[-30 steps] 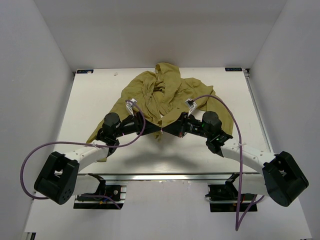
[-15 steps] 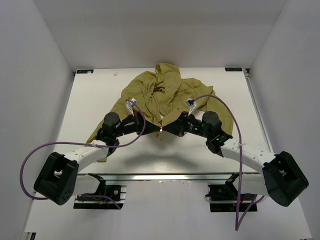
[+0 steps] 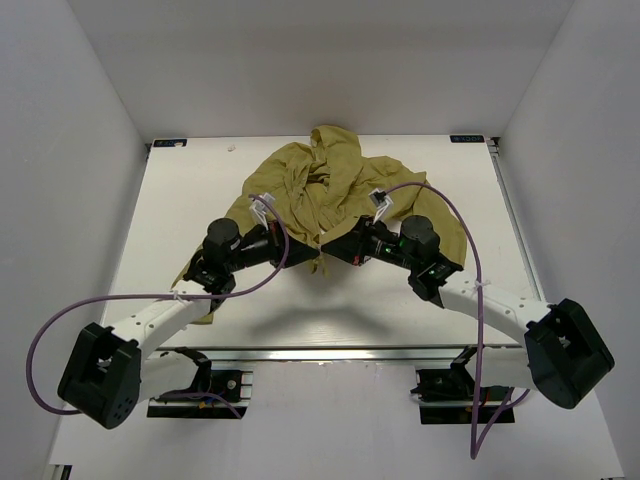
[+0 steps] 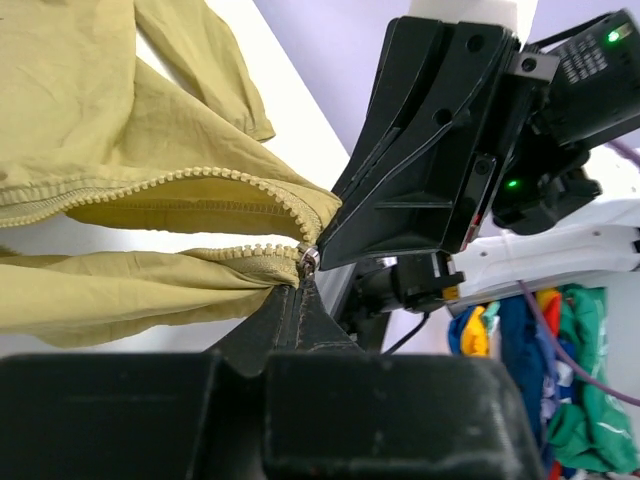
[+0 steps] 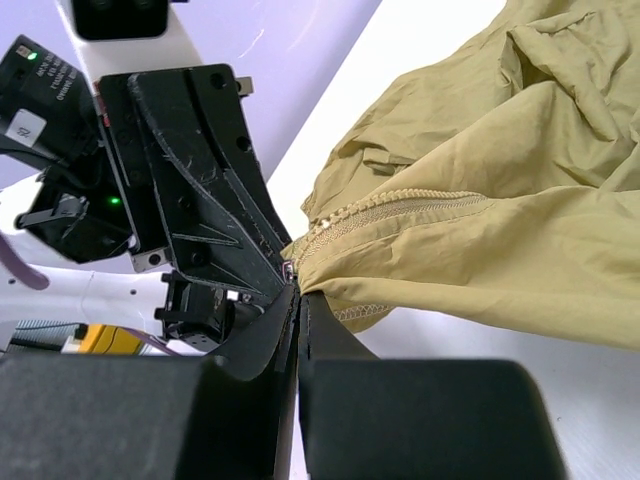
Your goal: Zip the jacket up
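Olive jacket [image 3: 335,180] lies crumpled mid-table; my left gripper [image 4: 302,287] and right gripper [image 5: 297,291] both pinch its bottom hem at the zipper [image 4: 200,182], holding the two tooth rows together to mate

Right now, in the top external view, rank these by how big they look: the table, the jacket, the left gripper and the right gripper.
1. table
2. jacket
3. left gripper and right gripper: they look about the same size, meeting tip to tip at the jacket's hem, so I won't rank one above the other.
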Controlling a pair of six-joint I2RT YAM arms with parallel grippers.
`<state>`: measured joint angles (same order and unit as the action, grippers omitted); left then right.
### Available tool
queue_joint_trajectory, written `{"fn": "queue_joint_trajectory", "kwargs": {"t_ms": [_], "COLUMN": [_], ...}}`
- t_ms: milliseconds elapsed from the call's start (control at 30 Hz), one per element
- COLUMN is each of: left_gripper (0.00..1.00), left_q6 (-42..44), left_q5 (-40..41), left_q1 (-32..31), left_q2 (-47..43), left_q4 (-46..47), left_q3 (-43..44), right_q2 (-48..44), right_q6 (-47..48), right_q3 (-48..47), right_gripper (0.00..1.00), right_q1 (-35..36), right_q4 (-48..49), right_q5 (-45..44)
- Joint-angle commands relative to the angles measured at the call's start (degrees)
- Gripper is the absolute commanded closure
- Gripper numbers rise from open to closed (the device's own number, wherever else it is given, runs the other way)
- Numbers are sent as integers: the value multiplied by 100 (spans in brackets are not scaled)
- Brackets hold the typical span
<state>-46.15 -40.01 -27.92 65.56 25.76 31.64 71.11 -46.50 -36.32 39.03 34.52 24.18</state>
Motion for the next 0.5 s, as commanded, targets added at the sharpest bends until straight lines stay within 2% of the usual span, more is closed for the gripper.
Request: {"fn": "queue_joint_trajectory", "kwargs": {"t_ms": [0, 167, 267, 367, 467], "left_gripper": [100, 100, 100, 100, 100], "left_q6": [440, 405, 186, 89, 1], "left_q5": [-384, -315, -236, -60, 28], "left_q1": [-275, -293, -293, -293, -293], "left_q2": [-157, -184, -184, -140, -79], "left_q4": [-800, -897, -731, -852, -880], "left_q3": [132, 141, 150, 246, 308], "right_q2": [-1, 8, -10, -149, -290], "right_q6": [-43, 53, 246, 291, 352], "right_q3": [-455, -490, -517, -368, -174], "right_gripper": [100, 100, 99, 89, 84], "right_q1": [-27, -27, -27, -27, -35], "right_q4": [538, 328, -146, -542, -867], "right_q5": [-423, -353, -195, -37, 60]}}
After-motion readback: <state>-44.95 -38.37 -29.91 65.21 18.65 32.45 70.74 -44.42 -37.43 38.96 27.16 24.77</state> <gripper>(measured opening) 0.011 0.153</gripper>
